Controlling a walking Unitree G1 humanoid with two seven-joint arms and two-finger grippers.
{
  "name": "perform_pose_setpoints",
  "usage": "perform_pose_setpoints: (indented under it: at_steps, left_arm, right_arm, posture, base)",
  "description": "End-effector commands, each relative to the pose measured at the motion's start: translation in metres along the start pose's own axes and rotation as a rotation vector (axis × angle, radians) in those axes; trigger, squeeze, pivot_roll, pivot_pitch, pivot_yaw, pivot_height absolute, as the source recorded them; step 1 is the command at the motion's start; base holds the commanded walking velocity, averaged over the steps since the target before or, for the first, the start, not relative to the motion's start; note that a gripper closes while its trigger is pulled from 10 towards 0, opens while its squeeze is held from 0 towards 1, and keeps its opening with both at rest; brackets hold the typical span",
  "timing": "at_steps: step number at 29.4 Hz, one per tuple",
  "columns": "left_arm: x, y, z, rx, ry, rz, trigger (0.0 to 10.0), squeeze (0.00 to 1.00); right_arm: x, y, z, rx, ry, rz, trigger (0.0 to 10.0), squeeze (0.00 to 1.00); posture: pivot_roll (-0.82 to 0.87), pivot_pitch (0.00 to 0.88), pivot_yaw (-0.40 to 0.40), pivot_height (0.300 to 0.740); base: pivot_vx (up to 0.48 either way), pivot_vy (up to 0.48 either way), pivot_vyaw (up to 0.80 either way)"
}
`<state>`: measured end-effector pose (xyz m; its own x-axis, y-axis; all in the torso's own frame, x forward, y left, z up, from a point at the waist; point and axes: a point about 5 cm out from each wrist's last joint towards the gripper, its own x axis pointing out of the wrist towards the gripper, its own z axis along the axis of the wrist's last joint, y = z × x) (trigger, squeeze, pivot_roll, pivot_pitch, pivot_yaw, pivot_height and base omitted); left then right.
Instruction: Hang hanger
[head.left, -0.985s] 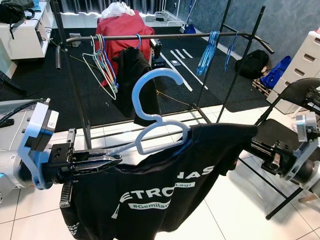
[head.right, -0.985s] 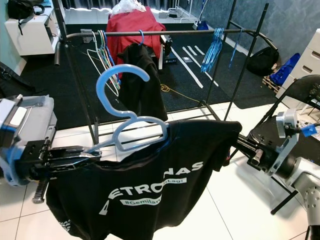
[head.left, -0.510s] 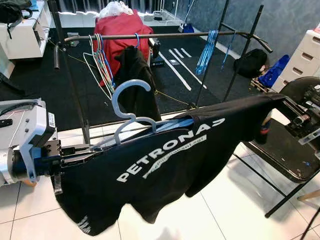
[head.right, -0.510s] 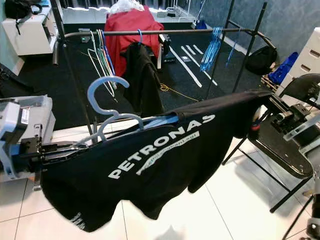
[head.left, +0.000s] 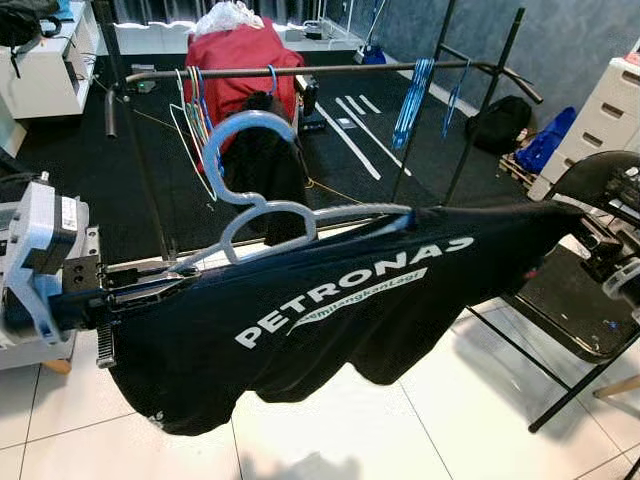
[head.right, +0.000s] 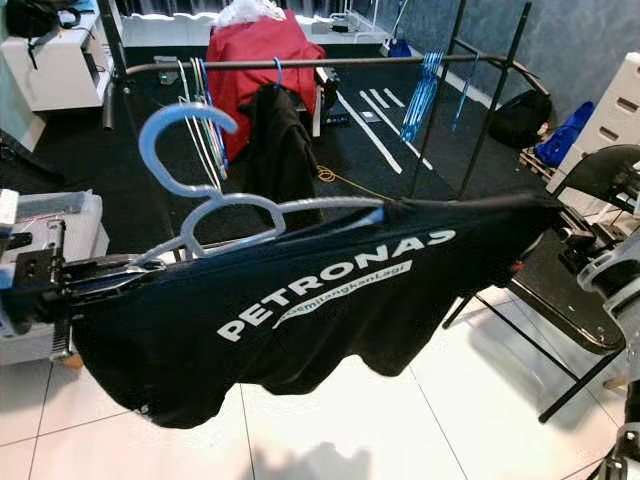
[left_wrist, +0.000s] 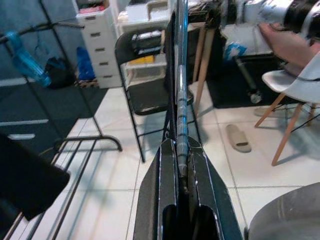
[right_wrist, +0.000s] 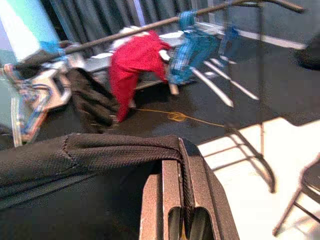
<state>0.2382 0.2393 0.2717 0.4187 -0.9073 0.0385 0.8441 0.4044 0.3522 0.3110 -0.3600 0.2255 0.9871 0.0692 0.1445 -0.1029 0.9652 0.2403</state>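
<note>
Our left tool (head.left: 150, 288) pinches the hanger (head.left: 262, 213), our right tool (right_wrist: 182, 210) pinches the shirt (head.left: 340, 300); we should lift level, hook clearing the rail (head.left: 330, 70).

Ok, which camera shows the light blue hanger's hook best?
The left eye view: the whole hook curls clear before the rail. The right eye view shows it too, farther left. The left wrist view has the hanger edge-on; the right wrist view, shirt hem.
</note>
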Motion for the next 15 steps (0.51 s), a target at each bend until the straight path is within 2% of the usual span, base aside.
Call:
perform_pose_setpoints:
  at_steps: [1,4,5,6,7,8,9,10,15]
  left_arm:
    - [-0.020,0.008,0.005,0.011,0.000,0.089,10.0,0.00]
    - [-0.012,0.004,0.006,0.007,-0.043,0.062,10.0,0.00]
    - [-0.012,0.004,0.006,0.007,-0.043,0.062,10.0,0.00]
    - [-0.007,0.003,0.005,0.002,-0.066,0.053,10.0,0.00]
    - [-0.007,0.003,0.005,0.002,-0.066,0.053,10.0,0.00]
    - [-0.002,0.003,0.004,0.000,-0.084,0.049,10.0,0.00]
    - [-0.002,0.003,0.004,0.000,-0.084,0.049,10.0,0.00]
    - [0.002,0.002,0.004,-0.002,-0.090,0.041,10.0,0.00]
    - [0.013,-0.004,-0.004,-0.013,-0.032,-0.014,10.0,0.00]
  right_arm:
    - [-0.019,-0.033,0.008,-0.017,-0.034,-0.257,0.0,0.00]
    - [-0.016,-0.030,-0.010,-0.031,0.038,-0.258,0.0,0.00]
    - [-0.016,-0.030,-0.010,-0.031,0.038,-0.258,0.0,0.00]
    - [-0.013,-0.025,-0.021,-0.029,0.075,-0.236,0.0,0.00]
    - [-0.013,-0.025,-0.021,-0.029,0.075,-0.236,0.0,0.00]
    - [-0.009,-0.016,-0.031,-0.031,0.108,-0.197,0.0,0.00]
    - [-0.009,-0.016,-0.031,-0.031,0.108,-0.197,0.0,0.00]
    - [-0.006,-0.009,-0.039,-0.042,0.131,-0.166,0.0,0.00]
    - [-0.002,0.002,-0.048,-0.050,0.149,-0.130,0.0,0.00]
  posture:
    - [0.01,0.060,-0.088,0.740]
    - [0.00,0.059,-0.086,0.740]
    - [0.00,0.059,-0.086,0.740]
    - [0.00,0.062,-0.085,0.740]
    - [0.00,0.062,-0.085,0.740]
    - [0.00,0.063,-0.083,0.740]
    - [0.00,0.063,-0.083,0.740]
    - [0.00,0.065,-0.082,0.740]
    - [0.00,0.068,-0.080,0.740]
  base:
    - [0.000,0.000,0.00]
    - [0.000,0.000,0.00]
    - [0.000,0.000,0.00]
    - [0.000,0.000,0.00]
    - [0.000,0.000,0.00]
    - [0.000,0.000,0.00]
    - [0.000,0.000,0.00]
    - [0.000,0.000,0.00]
    - [0.000,0.000,0.00]
